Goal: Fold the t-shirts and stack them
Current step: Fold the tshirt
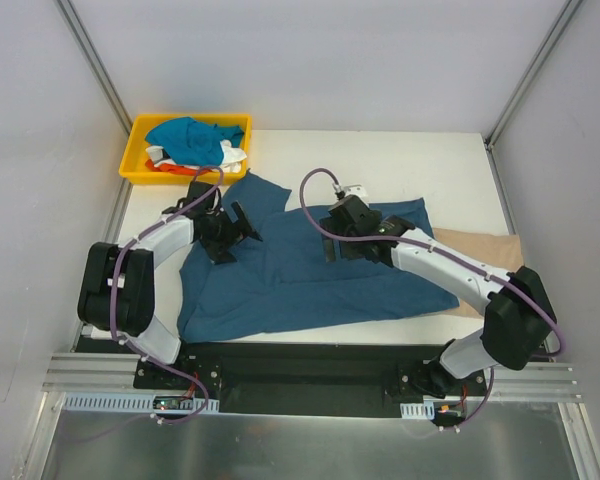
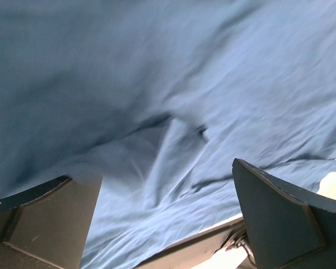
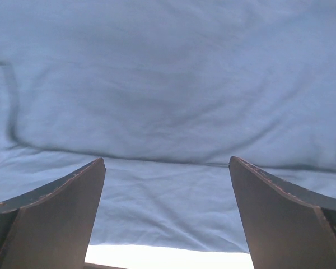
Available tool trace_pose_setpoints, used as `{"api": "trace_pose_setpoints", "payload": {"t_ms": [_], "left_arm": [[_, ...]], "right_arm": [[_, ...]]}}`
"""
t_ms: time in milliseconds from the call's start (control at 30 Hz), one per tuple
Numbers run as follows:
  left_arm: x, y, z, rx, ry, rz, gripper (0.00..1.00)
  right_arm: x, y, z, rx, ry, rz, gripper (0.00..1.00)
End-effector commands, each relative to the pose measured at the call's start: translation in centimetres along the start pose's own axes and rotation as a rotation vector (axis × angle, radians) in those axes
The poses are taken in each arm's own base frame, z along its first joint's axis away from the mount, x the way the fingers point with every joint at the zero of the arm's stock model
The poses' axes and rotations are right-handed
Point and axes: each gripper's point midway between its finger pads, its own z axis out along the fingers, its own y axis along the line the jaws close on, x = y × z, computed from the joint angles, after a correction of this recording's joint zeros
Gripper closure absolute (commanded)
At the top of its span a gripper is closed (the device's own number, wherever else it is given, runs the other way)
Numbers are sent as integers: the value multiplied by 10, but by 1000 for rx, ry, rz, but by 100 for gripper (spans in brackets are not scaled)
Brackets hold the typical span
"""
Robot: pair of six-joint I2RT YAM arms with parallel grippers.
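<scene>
- A large dark teal-blue t-shirt [image 1: 310, 275] lies spread and rumpled across the middle of the white table [image 1: 410, 165].
- The left gripper [image 2: 151, 171] hangs over the shirt's left part, jaws wide apart with nothing between them.
- The right gripper [image 3: 167, 159] hovers over the shirt's right half, also spread wide and empty.
- A tan-beige t-shirt [image 1: 485, 255] lies at the table's right edge, beside the teal one.
- Bright blue [image 1: 190, 138], white [image 1: 233, 158] and orange-red [image 1: 165, 168] shirts sit heaped in a yellow tray [image 1: 138, 150] at the far left corner.
</scene>
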Motion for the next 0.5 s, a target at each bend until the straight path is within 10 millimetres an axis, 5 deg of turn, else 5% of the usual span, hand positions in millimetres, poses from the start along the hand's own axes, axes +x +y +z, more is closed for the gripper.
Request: {"api": "trace_pose_setpoints", "payload": {"t_ms": [0,133,300,467], "left_arm": [[-19,-13,4,9,-39,5,1],[-31,2,16,-78,-46,-10,1],[-41,-4,27,-81,-21,-6,1],[-51,-22,1,-49,-96,39,1]], "right_arm": [[8,-36,-6,107,18,71,3],[3,-55,-7,147,21,99,3],[-9,-70,-15,155,-12,135,3],[-21,-88,-20,160,-42,172,3]]}}
